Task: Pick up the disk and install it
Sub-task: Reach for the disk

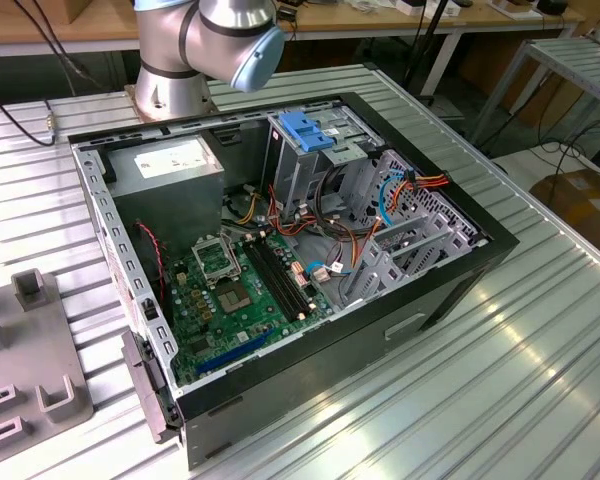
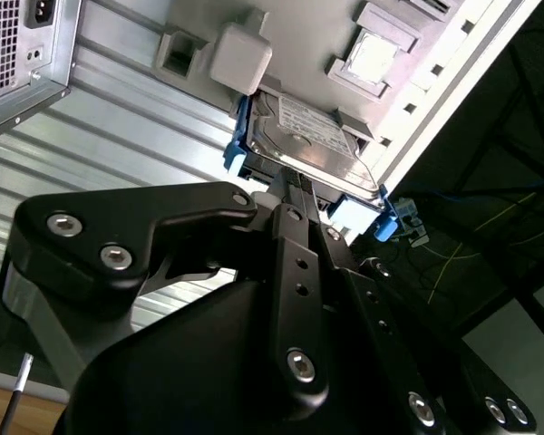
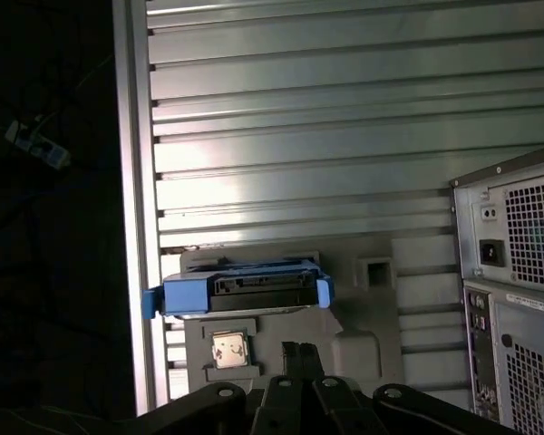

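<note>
The disk (image 2: 313,136) is a flat grey-metal drive with a white label and blue rails (image 2: 235,149) on its edges. It stands upright in a grey fixture plate (image 3: 363,308) beside the table's edge. In the first wrist view the disk (image 3: 245,292) shows end-on, with blue tabs at both ends. My gripper (image 2: 295,186) hangs just short of the disk's near edge with its black fingers close together and nothing between them. In the first wrist view the gripper (image 3: 299,349) sits a small gap away from the disk.
The open computer case (image 1: 450,290) lies on the ribbed metal table, with a metal drive cage (image 1: 290,170) topped by a blue latch (image 1: 305,130), a power-supply box (image 1: 165,165) and a green motherboard (image 1: 235,285). The case's rear panel (image 3: 517,272) stands close to the fixture. A chip (image 3: 225,349) rests in a fixture pocket.
</note>
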